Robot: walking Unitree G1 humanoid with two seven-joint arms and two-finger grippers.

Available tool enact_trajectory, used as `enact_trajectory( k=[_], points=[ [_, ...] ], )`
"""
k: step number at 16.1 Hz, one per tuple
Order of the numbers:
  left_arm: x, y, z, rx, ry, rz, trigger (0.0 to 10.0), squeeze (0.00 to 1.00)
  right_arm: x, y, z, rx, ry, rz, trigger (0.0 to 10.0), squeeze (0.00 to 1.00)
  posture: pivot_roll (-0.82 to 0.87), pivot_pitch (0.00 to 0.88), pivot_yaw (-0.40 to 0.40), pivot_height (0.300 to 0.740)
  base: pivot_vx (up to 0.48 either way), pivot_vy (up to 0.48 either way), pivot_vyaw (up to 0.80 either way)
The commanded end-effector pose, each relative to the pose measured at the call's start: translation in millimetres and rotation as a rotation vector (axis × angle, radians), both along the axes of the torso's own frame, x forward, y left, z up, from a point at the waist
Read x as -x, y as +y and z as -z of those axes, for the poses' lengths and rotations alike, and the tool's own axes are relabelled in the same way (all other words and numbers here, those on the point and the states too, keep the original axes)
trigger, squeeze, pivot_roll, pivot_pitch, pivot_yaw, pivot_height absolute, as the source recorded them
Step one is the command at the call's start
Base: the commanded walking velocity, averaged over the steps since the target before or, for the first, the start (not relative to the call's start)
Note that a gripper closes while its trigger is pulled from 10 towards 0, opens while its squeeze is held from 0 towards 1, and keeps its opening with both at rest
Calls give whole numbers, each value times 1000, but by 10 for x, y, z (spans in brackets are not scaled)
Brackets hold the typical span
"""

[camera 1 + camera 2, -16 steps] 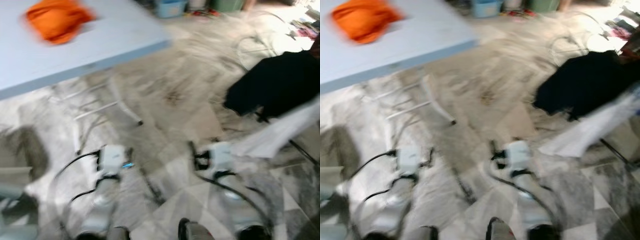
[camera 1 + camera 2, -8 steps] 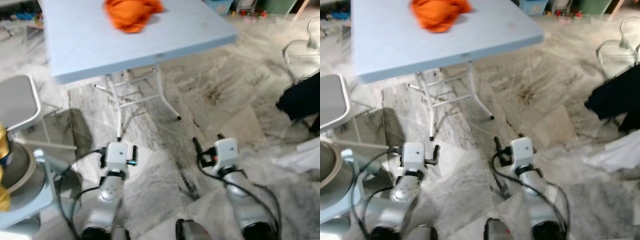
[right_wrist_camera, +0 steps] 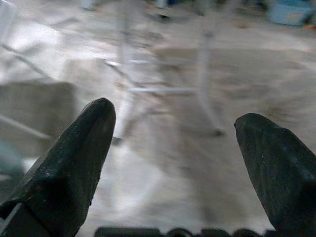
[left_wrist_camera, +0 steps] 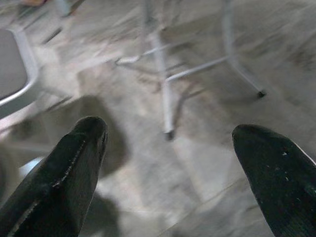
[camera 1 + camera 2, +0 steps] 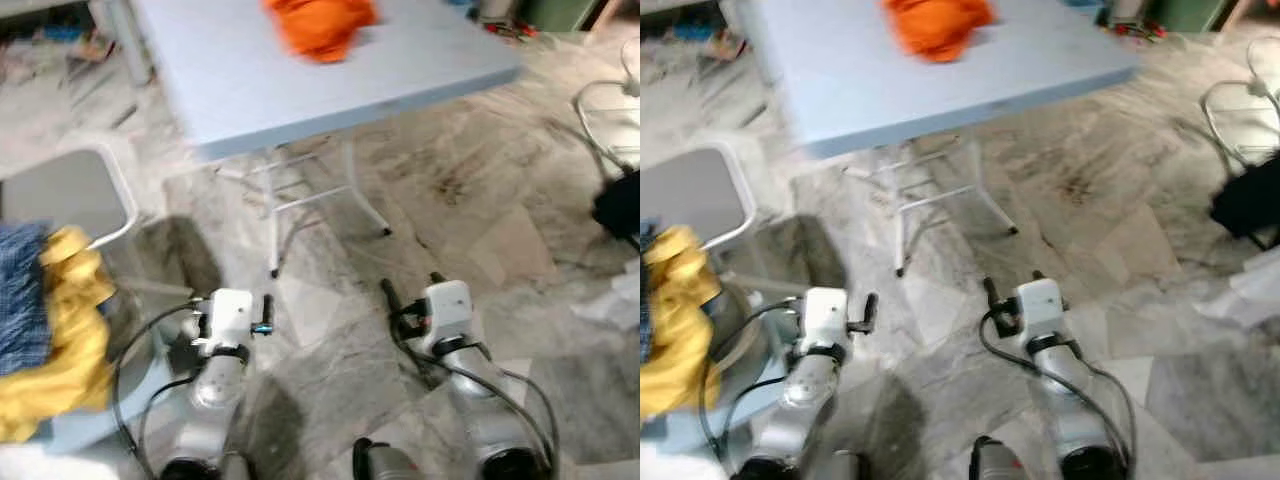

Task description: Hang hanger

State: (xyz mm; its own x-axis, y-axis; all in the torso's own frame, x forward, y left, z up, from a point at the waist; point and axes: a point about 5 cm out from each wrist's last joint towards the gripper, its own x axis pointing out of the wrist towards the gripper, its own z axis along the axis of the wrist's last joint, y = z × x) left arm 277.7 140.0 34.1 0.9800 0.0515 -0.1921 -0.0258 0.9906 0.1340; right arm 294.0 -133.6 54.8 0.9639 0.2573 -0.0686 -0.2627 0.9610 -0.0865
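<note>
Both my arms reach forward low over the marble floor. My left gripper (image 5: 236, 303) is open with nothing between its fingers; in the left wrist view the left gripper (image 4: 168, 128) frames a white table leg (image 4: 160, 84). My right gripper (image 5: 410, 285) is open and empty too, and the right gripper (image 3: 175, 111) points at the table's legs in the right wrist view. An orange cloth (image 5: 322, 22) lies bunched on the light blue folding table (image 5: 250, 90) ahead of me.
At my left, a yellow garment (image 5: 70, 330) and a blue one (image 5: 20, 300) are heaped on a pale stand. A grey chair seat (image 5: 60, 190) stands behind them. At far right are a black garment (image 5: 620, 205), a white cloth (image 5: 615, 305) and a white wire frame (image 5: 600, 100).
The camera has swung left, so the table sits further right in the picture, and the yellow and blue garments have come into view. Both grippers hold the same open pose.
</note>
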Motion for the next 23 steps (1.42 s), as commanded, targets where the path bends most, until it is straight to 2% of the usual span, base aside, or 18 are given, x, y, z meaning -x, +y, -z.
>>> enact_trajectory(
  k=[1,4,9,13,15,16,17,18,21,22,23],
  points=[
    [29,10,32,-2,9,-8,10000,0,19,-48,25,9,11,6,10000,0,-124,219,-32,740,0,442,0],
    [33,31,4,-24,-18,-16,10000,0,7,-51,19,27,8,-9,10000,0,-114,215,-37,740,0,0,179],
    [43,59,-11,-39,-36,-34,10000,0,-1,-24,18,17,11,-17,10000,0,-109,217,-40,740,0,0,800],
    [51,121,-39,-174,-79,-24,10000,0,14,-27,40,13,19,-16,10000,0,-107,221,-43,740,0,0,0],
    [78,220,-50,-279,-103,-59,10000,0,15,-15,38,13,18,-22,10000,0,-103,225,-44,740,0,0,0],
    [87,270,-68,-284,-113,-101,10000,0,18,-14,40,13,19,-23,10000,0,-101,228,-44,740,0,0,0],
    [89,330,-95,-268,-120,-150,10000,0,22,-13,45,13,21,-27,10000,0,-100,230,-45,740,0,0,0],
    [95,413,-114,-170,-108,-227,10000,0,33,-10,55,16,24,-32,10000,0,-101,231,-46,740,0,0,0],
    [87,514,-90,32,-66,-328,10000,0,49,-10,69,20,29,-38,10000,0,-99,241,-54,740,0,0,0],
    [82,520,-112,20,-80,-321,10000,0,50,-9,69,22,29,-41,10000,0,-99,241,-54,740,0,0,0],
    [81,532,-157,-40,-105,-296,10000,0,53,-12,69,30,28,-45,10000,0,-97,243,-54,740,0,0,0]
  ],
)
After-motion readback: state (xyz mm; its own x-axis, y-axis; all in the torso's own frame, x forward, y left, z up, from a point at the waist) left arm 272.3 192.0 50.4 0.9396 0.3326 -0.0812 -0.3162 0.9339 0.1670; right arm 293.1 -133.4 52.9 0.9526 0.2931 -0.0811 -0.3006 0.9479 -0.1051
